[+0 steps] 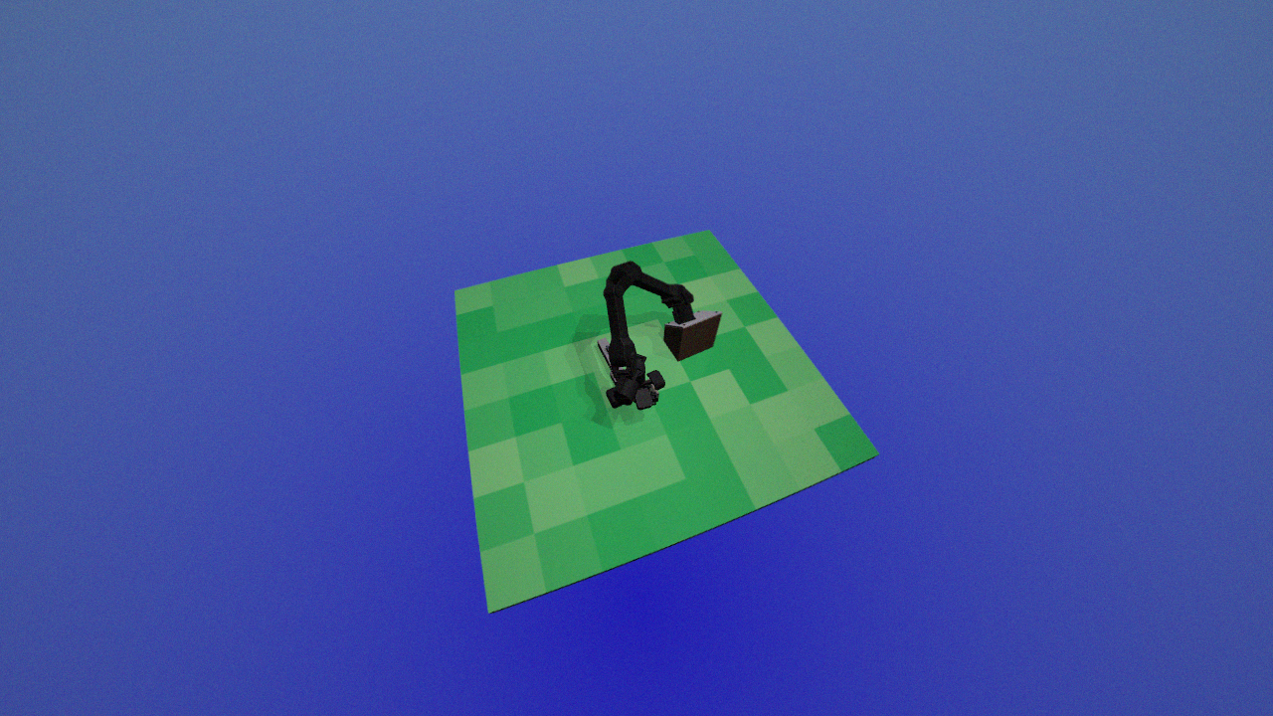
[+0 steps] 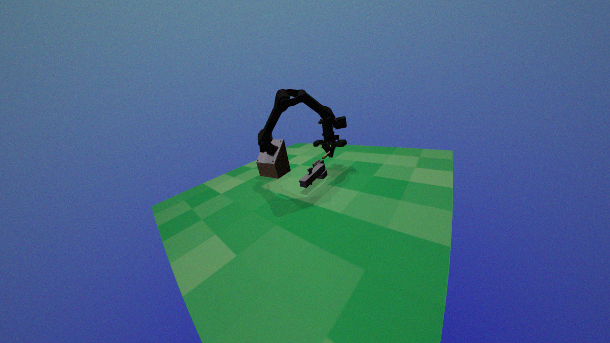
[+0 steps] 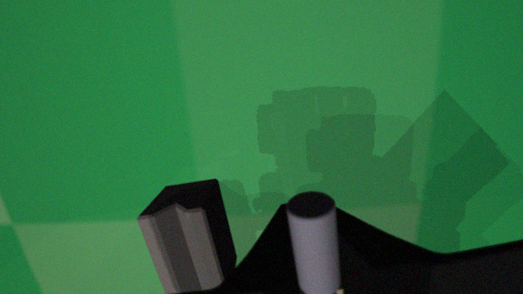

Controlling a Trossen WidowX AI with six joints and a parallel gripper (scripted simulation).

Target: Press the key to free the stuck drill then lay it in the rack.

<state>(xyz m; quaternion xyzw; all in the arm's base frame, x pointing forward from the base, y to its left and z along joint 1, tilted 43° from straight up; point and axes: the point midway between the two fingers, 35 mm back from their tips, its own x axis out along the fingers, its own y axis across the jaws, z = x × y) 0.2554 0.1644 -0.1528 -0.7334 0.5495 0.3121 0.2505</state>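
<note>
Green checkered floor (image 2: 264, 273), blue backdrop (image 2: 106, 85)

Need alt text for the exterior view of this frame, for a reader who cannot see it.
A black robot arm arches from a brown block base over a green checkered floor, its gripper shut on a thin drill held in the air. Just below the drill's lower end, a dark grey fixture lies on the floor.
</note>
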